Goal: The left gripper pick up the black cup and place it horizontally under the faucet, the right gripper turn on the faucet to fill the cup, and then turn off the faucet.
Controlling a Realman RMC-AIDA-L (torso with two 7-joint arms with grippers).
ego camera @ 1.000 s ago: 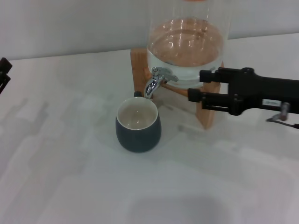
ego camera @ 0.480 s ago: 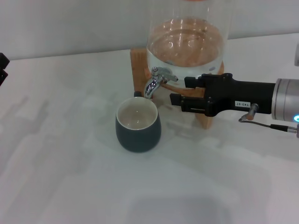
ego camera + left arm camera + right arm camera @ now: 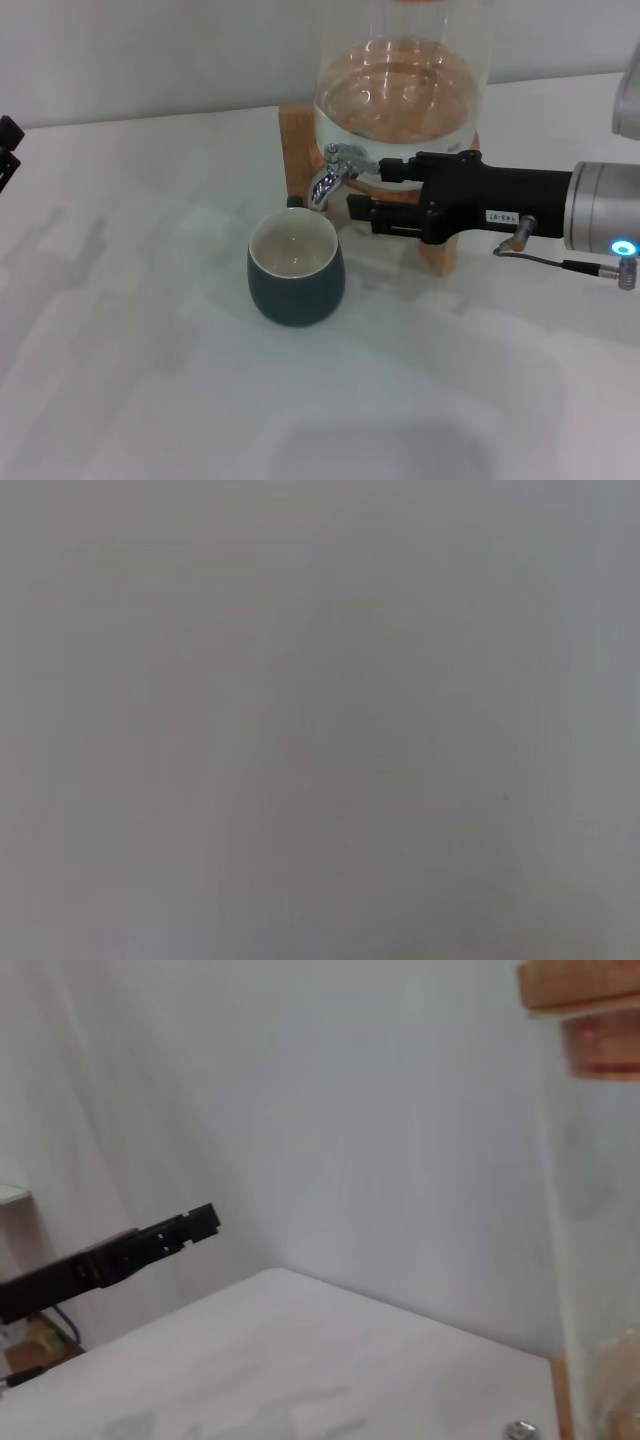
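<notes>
At the nine o'clock edge of the head view, the left gripper [image 3: 6, 150] is showing only as a dark tip over the white table [image 3: 130, 330], well apart from the cup; whether its fingers are spread or pressed together I cannot tell. In the right wrist view the same gripper [image 3: 195, 1222] is appearing farther off as a long black shape above the table. Moving toward the centre, the black cup [image 3: 296, 268] is standing upright on the table, its cream inside facing up, just below and slightly toward seven o'clock of the faucet [image 3: 334, 172]. The faucet's spout is curving down over the cup's far rim, and it is projecting from the glass dispenser jar [image 3: 400, 100], which is holding clear water and sitting on a wooden stand [image 3: 440, 248]. From three o'clock, the right gripper [image 3: 368, 192] is reaching in level, its two flat jaws spread one above the other, with the upper jaw's tip just beside the faucet's lever and the lower jaw's tip near the spout.
</notes>
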